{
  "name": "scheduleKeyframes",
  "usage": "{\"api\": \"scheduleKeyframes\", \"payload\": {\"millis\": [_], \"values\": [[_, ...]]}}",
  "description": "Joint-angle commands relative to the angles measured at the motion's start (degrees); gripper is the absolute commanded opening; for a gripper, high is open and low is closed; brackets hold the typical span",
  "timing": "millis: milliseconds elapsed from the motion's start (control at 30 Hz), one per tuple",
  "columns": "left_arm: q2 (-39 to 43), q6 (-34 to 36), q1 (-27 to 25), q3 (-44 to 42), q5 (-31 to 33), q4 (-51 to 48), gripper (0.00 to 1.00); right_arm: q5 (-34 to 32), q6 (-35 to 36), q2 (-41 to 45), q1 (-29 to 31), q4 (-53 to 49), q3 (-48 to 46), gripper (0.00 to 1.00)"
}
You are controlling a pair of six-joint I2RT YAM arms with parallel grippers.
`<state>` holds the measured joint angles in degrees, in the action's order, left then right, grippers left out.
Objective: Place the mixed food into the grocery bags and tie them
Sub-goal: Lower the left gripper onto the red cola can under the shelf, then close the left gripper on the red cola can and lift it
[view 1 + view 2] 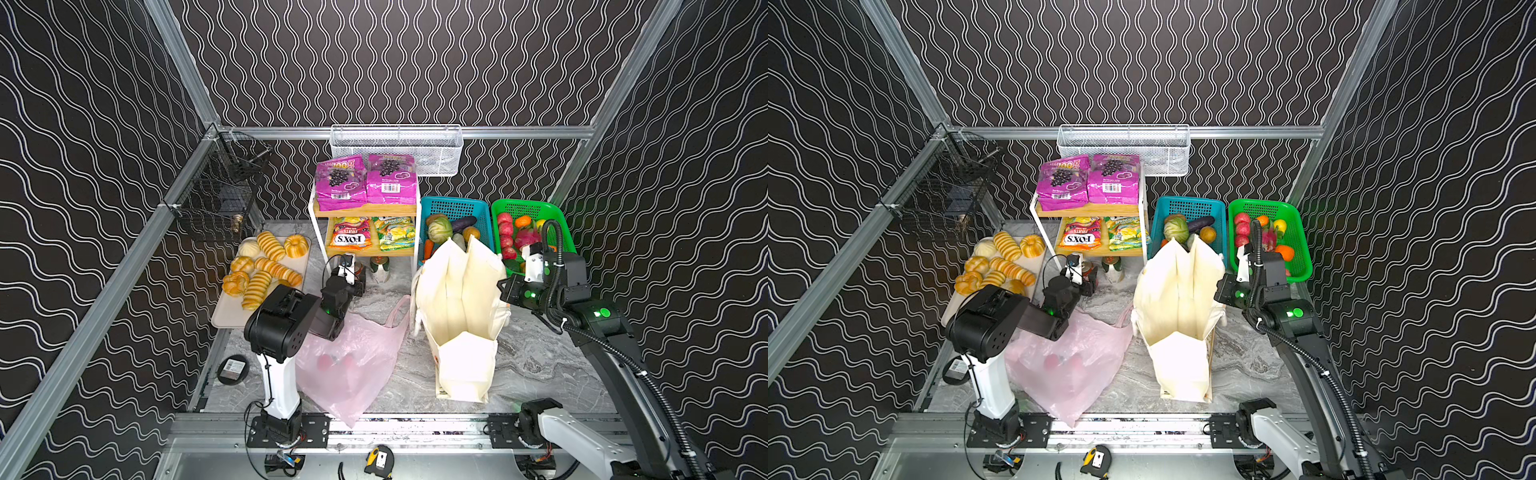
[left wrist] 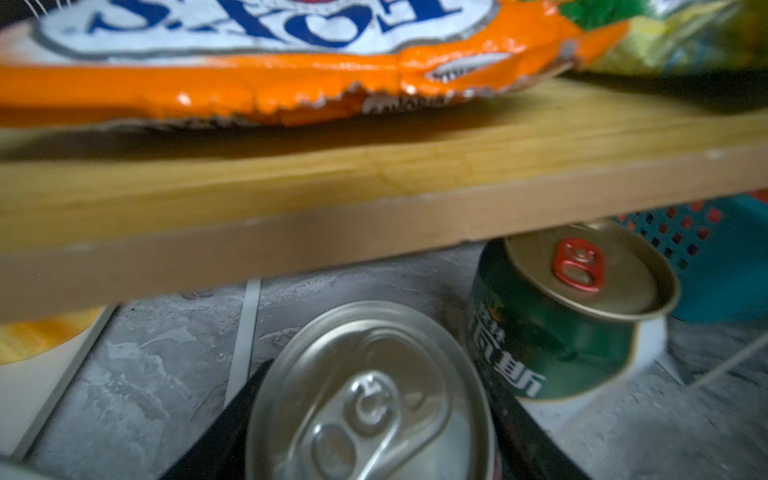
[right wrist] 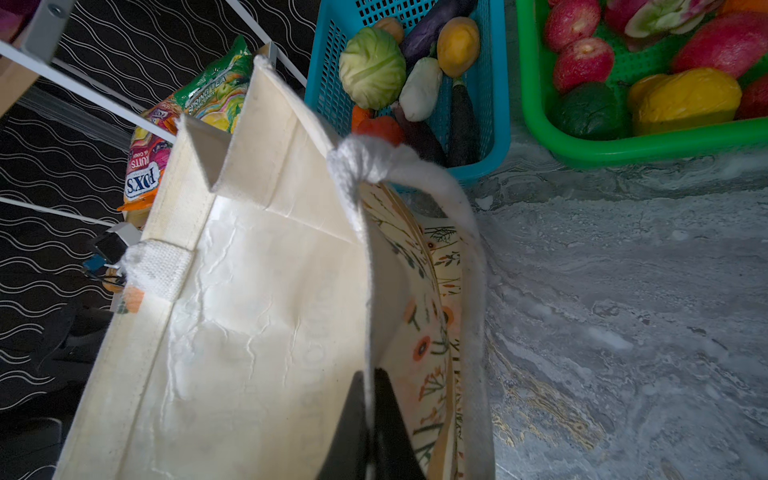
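A drink can [image 2: 370,399] with a silver top stands on the table under the wooden shelf [image 2: 374,195]. My left gripper [image 2: 372,419] is closed against its sides. In both top views that gripper [image 1: 351,270] [image 1: 1084,270] reaches under the rack. The cream tote [image 1: 461,299] [image 1: 1179,299] stands open, and my right gripper [image 3: 368,399] [image 1: 503,286] is shut on its rim. The pink plastic bag [image 1: 349,365] [image 1: 1067,365] lies flat with reddish items inside. Magenta pouches [image 1: 340,183] and a green-yellow pouch [image 1: 395,232] lie on the rack. A cabbage [image 3: 372,66] is in the blue basket.
A green can [image 2: 561,324] stands right beside the held can. An orange candy pouch [image 2: 249,83] lies on the shelf. The blue basket [image 1: 457,205] and green basket [image 1: 523,205] sit behind the tote. A tray [image 1: 232,316] of bread lies at left.
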<state>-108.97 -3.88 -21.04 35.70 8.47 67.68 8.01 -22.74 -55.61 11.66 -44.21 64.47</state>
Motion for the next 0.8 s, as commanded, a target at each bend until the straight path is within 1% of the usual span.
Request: {"api": "scheduleKeyframes", "payload": {"millis": [0,67,133,300,367,433,533,600,700,767], "values": [[2.7,-2.8,-0.5,-1.5,-3.2,1.8,0.54,0.1,-0.4,0.2,0.0,1.8,0.1,0.05],[4.4,-3.4,-1.7,-2.4,-2.6,-0.1,0.58,0.1,-0.5,0.4,0.0,2.2,-0.1,0.05],[5.7,-3.9,-2.9,-3.7,-2.7,-1.5,0.58,0.0,-0.5,0.4,0.0,2.2,0.0,0.05],[9.2,-5.0,-7.8,-9.3,1.3,-2.7,0.59,-1.3,0.5,0.3,0.0,1.5,0.7,0.05],[11.6,-4.6,-10.2,-10.6,3.0,-5.0,0.60,-1.2,0.6,0.3,0.0,1.7,0.8,0.05],[14.0,-3.2,-12.5,-11.2,4.0,-8.3,0.64,-0.9,0.7,0.4,0.0,1.9,0.7,0.05],[17.2,-2.4,-14.1,-11.1,3.5,-14.2,0.71,-0.3,0.5,0.3,0.0,2.0,0.4,0.05],[19.6,-2.6,-14.1,-10.1,3.7,-20.4,0.75,0.0,0.4,0.5,0.0,2.0,0.3,0.05],[23.3,-2.5,-14.1,-7.4,3.6,-32.7,0.80,0.3,0.4,0.9,0.0,1.8,0.5,0.05],[25.8,-2.2,-14.1,-6.6,3.3,-38.6,0.84,-0.1,0.4,1.3,0.0,1.6,0.7,0.06]]}}
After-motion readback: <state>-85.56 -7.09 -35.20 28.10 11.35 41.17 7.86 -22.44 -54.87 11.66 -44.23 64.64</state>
